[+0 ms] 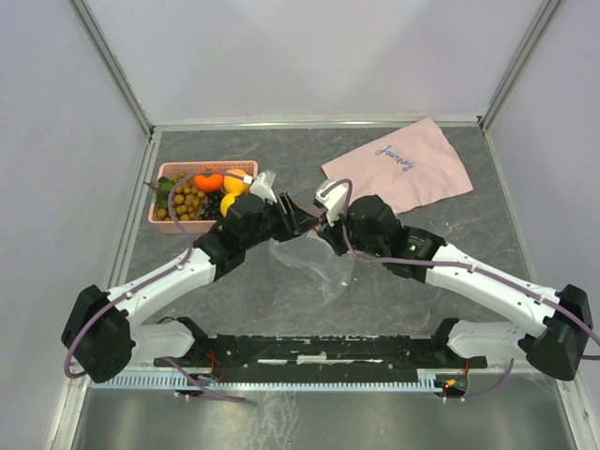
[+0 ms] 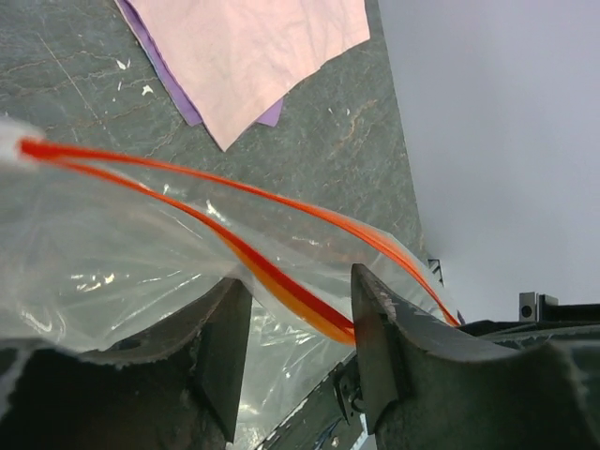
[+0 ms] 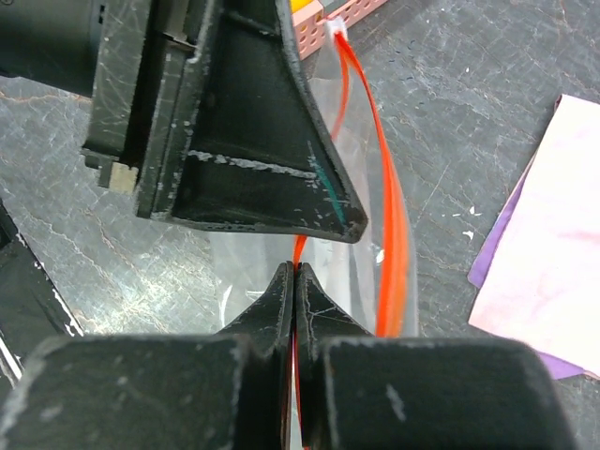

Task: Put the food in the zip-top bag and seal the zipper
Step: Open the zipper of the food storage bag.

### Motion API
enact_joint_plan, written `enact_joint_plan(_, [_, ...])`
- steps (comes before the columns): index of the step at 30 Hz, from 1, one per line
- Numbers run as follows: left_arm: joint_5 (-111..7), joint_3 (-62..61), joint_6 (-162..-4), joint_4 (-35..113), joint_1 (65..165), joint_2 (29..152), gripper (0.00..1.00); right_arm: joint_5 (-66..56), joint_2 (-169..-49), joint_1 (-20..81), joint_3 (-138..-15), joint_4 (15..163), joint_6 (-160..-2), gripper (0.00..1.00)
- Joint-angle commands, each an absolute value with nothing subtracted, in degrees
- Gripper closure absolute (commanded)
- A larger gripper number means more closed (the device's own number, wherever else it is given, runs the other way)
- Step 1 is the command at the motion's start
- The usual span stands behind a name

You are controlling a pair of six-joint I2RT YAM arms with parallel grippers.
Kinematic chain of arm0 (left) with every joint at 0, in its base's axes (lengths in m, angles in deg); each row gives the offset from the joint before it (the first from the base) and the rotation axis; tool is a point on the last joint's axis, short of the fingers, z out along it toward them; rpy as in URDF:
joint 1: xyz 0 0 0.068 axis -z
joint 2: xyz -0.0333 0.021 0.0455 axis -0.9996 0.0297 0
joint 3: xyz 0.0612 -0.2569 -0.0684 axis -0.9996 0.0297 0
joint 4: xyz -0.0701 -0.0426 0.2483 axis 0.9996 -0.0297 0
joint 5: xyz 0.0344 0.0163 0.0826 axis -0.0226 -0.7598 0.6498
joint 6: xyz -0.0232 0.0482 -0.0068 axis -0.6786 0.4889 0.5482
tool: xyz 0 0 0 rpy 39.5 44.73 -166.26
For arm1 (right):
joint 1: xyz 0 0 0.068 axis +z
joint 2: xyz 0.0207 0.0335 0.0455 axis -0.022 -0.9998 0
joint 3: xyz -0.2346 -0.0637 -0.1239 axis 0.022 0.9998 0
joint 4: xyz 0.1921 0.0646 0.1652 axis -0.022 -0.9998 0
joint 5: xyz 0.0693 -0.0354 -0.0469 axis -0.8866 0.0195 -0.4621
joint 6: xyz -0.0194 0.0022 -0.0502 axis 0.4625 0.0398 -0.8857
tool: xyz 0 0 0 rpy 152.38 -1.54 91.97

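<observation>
at the middle of the grey stone-patterned table point(image 1: 281, 150), we see both arms reaching in to meet over the zip-top bag point(image 1: 317, 261), a clear crinkled pouch that hangs down from the two tools toward the tabletop. the right gripper point(image 3: 293, 274) has its fingers pressed tight together, pinching one lip of the zipper point(image 3: 396, 272) right at the tips. the left gripper point(image 2: 298, 281) is spread, its two fingers standing apart with the bag's plastic and one lip of the orange-red strip passing through the gap; we cannot tell whether either finger touches it. the two lips of the zipper run apart from each other along the mouth, so the bag is unsealed. the food point(image 1: 202, 195) lies in the pink basket point(image 1: 192, 166) at the far left of the table, just beside the left arm and apart from the bag: we make out a persimmon point(image 1: 208, 181), a lemon point(image 1: 236, 182), dark grapes point(image 1: 214, 208) and a tan berry cluster point(image 1: 186, 202). a pink cloth point(image 1: 403, 169) with writing lies flat at the far right, well clear of the basket.
</observation>
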State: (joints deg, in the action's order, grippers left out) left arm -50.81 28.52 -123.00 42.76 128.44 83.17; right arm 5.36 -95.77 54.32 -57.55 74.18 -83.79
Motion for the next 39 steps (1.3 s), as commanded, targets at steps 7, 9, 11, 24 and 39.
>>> enact_joint_plan(7, [-48.5,24.9,-120.7,43.7,129.2,83.1,0.88,3.1,-97.1,54.9,-62.1,74.4,-86.2,0.93])
enact_joint_plan(9, [-47.9,25.1,-119.8,43.6,129.2,82.4,0.95,3.1,-96.6,54.9,-62.4,73.4,-85.4,0.89])
enact_joint_plan(11, [-47.3,25.4,-118.3,43.8,129.1,81.6,0.97,3.2,-96.2,54.8,-63.5,71.4,-84.6,0.82])
enact_joint_plan(24, [-46.1,22.8,-107.5,38.9,129.5,79.6,0.97,19.2,-94.9,54.9,-73.8,56.3,-78.8,0.38])
enact_joint_plan(39, [-46.4,19.4,-105.4,34.7,132.2,79.3,0.97,21.1,-105.6,54.7,-70.8,65.9,-75.1,0.28])
